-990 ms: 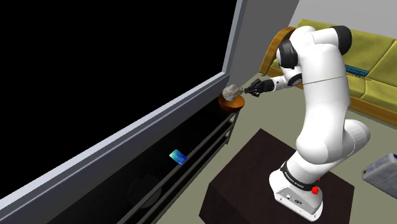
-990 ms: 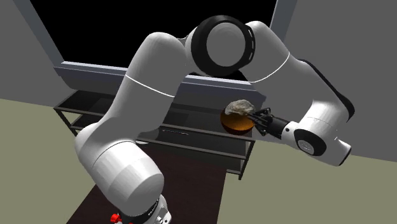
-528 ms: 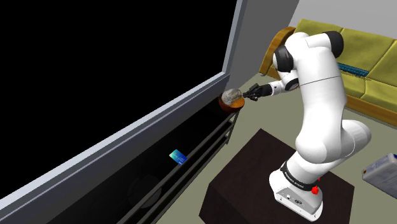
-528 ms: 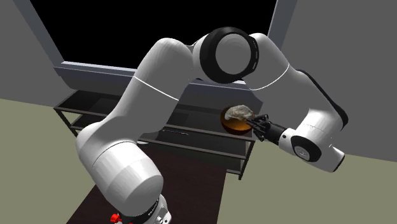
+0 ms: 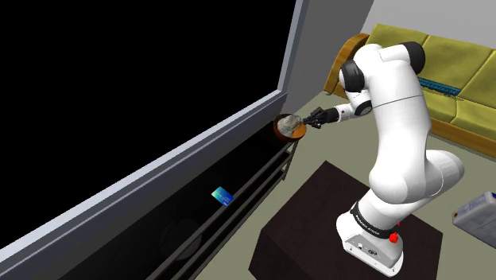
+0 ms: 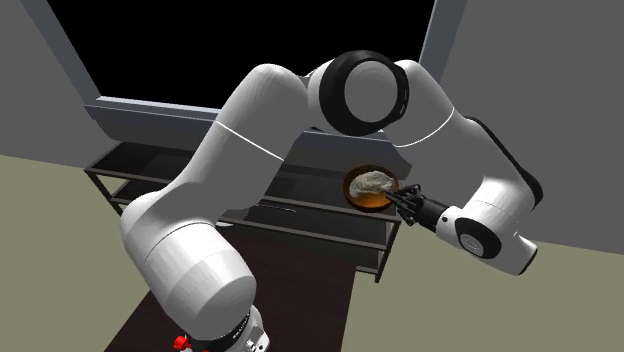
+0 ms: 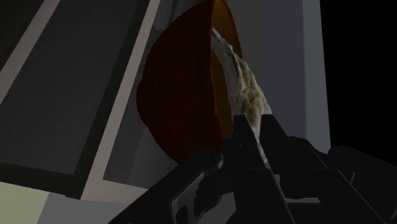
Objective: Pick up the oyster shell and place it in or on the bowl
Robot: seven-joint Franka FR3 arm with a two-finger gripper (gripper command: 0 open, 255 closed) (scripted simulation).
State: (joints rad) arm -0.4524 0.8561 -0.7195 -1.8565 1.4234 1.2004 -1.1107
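end effector (image 5: 311,121): the all-black end effector is reaching sideways toward the window, and its two fingers (image 7: 240,137) are closing narrowly on one edge of the oyster shell.
oyster shell (image 6: 372,181): the pale grey, rough shell is lying across the mouth of the bowl, inside the rim's outline in the second exterior view. In the wrist view it is running along the bowl's open face and passing between the fingers.
bowl (image 6: 366,198): the brown bowl, orange inside, is sitting at the end of the shelf rack's top shelf, just under the window sill.
shelf rack (image 6: 130,165): a low, dark rack with a thin frame and several tiers is running along the wall beneath the window. A small teal object (image 5: 222,196) is lying on it, well apart from the bowl; which tier is carrying it I cannot tell.
window sill (image 5: 199,143): a grey sill and frame are bordering a large black area (image 5: 119,79).
room: grey walls (image 6: 540,110) are flanking the window, and a dull olive floor (image 6: 60,210) is spreading below. An olive-yellow sofa (image 5: 453,71) is standing beyond the arm in the shoulder view, and a pale grey box (image 5: 477,213) is lying on the floor at that view's lower right.
stand (image 5: 306,219): a dark box is carrying the white arm (image 5: 397,119).
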